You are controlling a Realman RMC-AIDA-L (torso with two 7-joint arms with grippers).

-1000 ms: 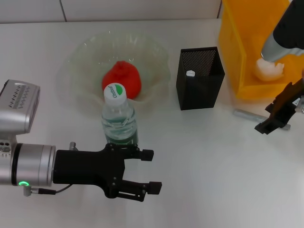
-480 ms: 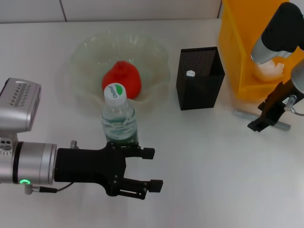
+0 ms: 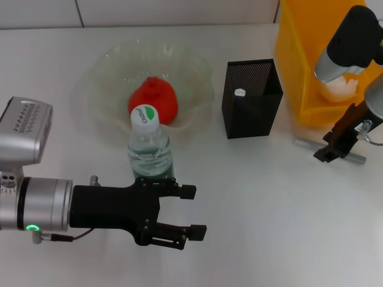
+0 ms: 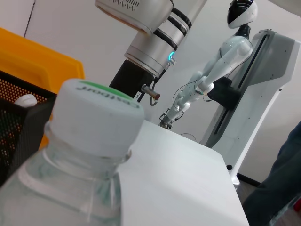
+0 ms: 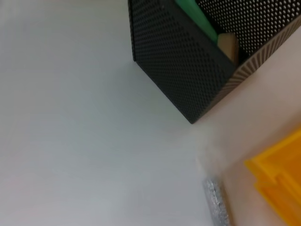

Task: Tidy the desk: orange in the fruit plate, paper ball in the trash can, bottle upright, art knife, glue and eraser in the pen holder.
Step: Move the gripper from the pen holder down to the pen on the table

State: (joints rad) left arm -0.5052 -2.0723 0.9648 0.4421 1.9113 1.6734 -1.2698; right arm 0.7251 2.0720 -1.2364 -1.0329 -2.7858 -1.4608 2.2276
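Note:
The bottle [image 3: 149, 150] stands upright in front of the glass fruit plate [image 3: 197, 72], its green-and-white cap [image 4: 96, 113] large in the left wrist view. The orange [image 3: 154, 99] lies in the plate. My left gripper [image 3: 192, 210] is open just in front of the bottle, not touching it. The black mesh pen holder [image 3: 251, 101] holds a white-capped item [image 3: 240, 93]; a green item [image 5: 197, 19] and a beige eraser [image 5: 229, 44] show inside. The silver art knife [image 3: 306, 143] lies on the table, partly under my right gripper [image 3: 333, 147]. The paper ball [image 3: 338, 88] is in the yellow trash can [image 3: 299, 66].
The trash can [image 5: 277, 188] stands right of the pen holder [image 5: 178, 66], with the knife's tip [image 5: 215, 202] between them. White tabletop lies in front of the pen holder and to the right of my left gripper.
My right gripper has shifted a little left and back, closer over the art knife. The left arm and the bottle have stayed in place.

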